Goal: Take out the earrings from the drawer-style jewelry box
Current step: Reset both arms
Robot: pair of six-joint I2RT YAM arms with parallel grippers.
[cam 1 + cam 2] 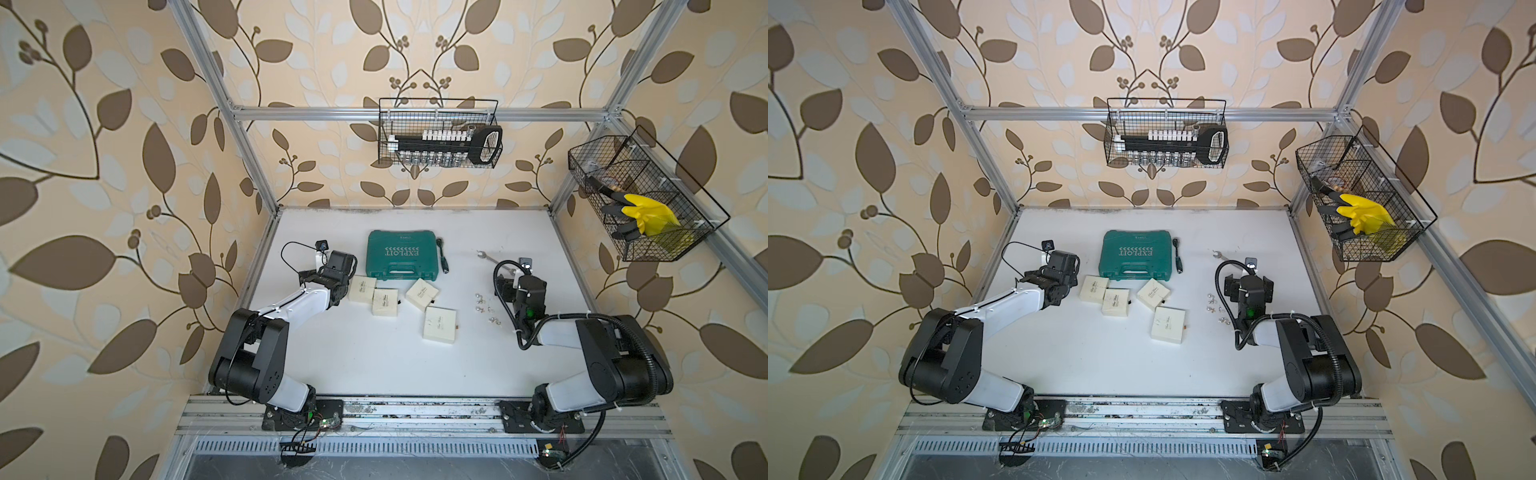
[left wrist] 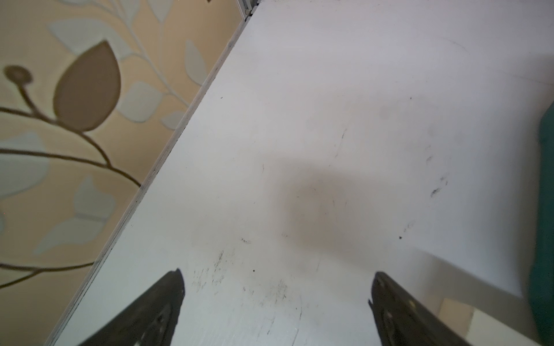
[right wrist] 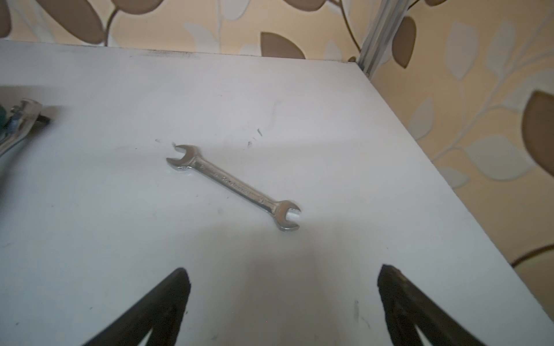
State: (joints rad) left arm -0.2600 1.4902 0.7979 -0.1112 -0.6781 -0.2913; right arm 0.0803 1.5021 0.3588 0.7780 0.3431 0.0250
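Several cream drawer-style jewelry boxes (image 1: 439, 325) (image 1: 1168, 325) lie shut in the middle of the white table in both top views. The earrings (image 1: 484, 308) (image 1: 1216, 308), tiny silvery pieces, lie loose on the table to the right of the boxes, beside my right arm. My left gripper (image 1: 338, 264) (image 2: 277, 274) hovers open over bare table left of the leftmost box (image 1: 362, 288), holding nothing. My right gripper (image 1: 515, 276) (image 3: 283, 268) is open and empty too, just beyond the earrings. A corner of a cream box (image 2: 491, 326) shows in the left wrist view.
A green tool case (image 1: 401, 254) (image 2: 544, 209) lies behind the boxes, with a small black tool (image 1: 444, 259) beside it. A silver wrench (image 3: 233, 185) (image 1: 484, 254) lies ahead of the right gripper. Wire baskets (image 1: 438, 133) (image 1: 648, 199) hang on the back and right walls.
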